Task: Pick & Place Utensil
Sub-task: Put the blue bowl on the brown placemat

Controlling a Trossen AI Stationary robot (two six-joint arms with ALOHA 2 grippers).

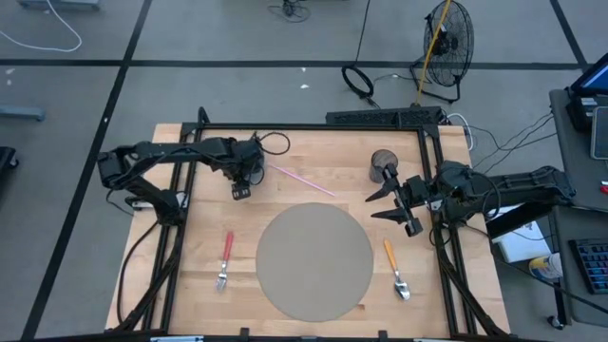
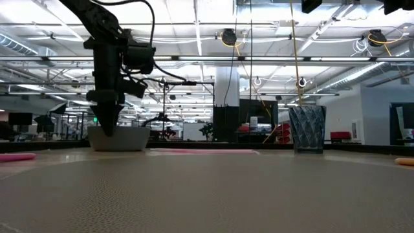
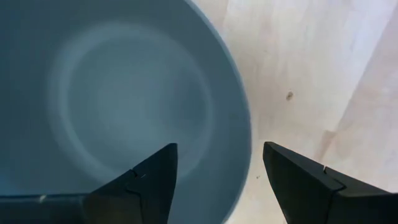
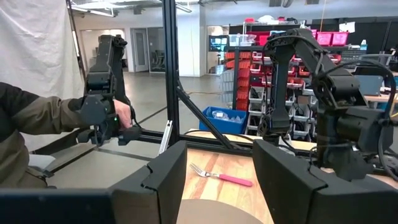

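Observation:
A fork with a red handle (image 1: 225, 258) lies left of the round grey mat (image 1: 313, 258). A spoon with an orange handle (image 1: 394, 267) lies to the mat's right. My left gripper (image 1: 241, 190) is open and points down over a pale bowl (image 2: 123, 139) at the far left. In the left wrist view its fingers (image 3: 221, 149) stand on either side of the bowl's rim (image 3: 239, 124), one over the inside and one outside. My right gripper (image 1: 375, 206) is open and hovers level near the mat's far-right edge, pointing left, holding nothing.
A dark glass cup (image 1: 383, 163) stands just beyond the right gripper. A pink straw (image 1: 299, 179) lies on the wood between the bowl and the cup. A black frame borders the table. A person's sleeve and hand (image 4: 93, 118) show beyond the table's near side.

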